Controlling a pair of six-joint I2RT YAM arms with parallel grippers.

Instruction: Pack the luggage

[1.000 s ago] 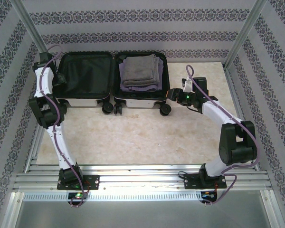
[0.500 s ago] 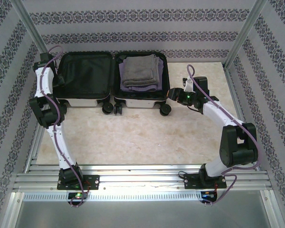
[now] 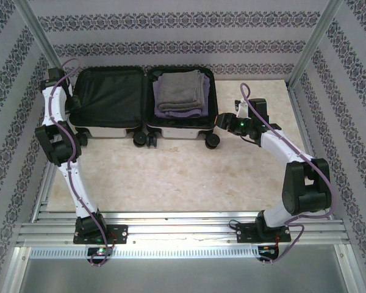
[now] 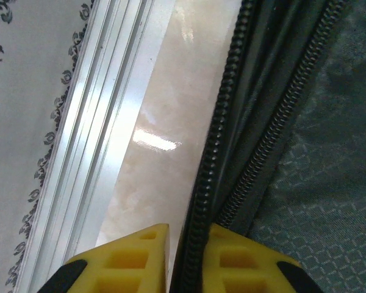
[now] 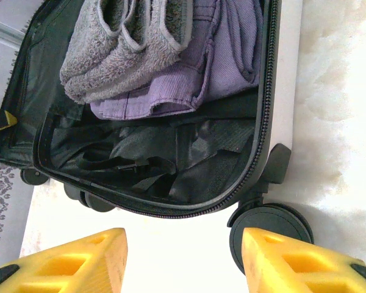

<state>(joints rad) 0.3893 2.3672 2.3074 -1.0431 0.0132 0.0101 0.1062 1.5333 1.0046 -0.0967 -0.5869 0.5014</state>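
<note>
The white luggage (image 3: 171, 130) lies open at the back of the table, both black-lined halves facing up. Its right half holds a folded grey towel (image 3: 180, 88) on purple clothes (image 3: 182, 112). The left half is empty. My left gripper (image 3: 73, 105) is at that half's outer left edge. In the left wrist view the left gripper (image 4: 192, 265) is shut on the luggage's black zipper rim (image 4: 216, 146). My right gripper (image 3: 221, 120) is open beside the right half. In the right wrist view the right gripper (image 5: 183, 262) has nothing between its fingers, near a caster wheel (image 5: 265, 226).
Aluminium frame rails (image 4: 104, 122) run close to the left of the luggage. Patterned walls (image 3: 183, 30) enclose the table on three sides. Black straps (image 5: 128, 165) lie loose in the right half below the clothes. Bare marble tabletop (image 3: 183, 177) stretches in front of the luggage.
My left gripper has closed on the zipper rim of the luggage's left half. The right arm has hardly moved.
</note>
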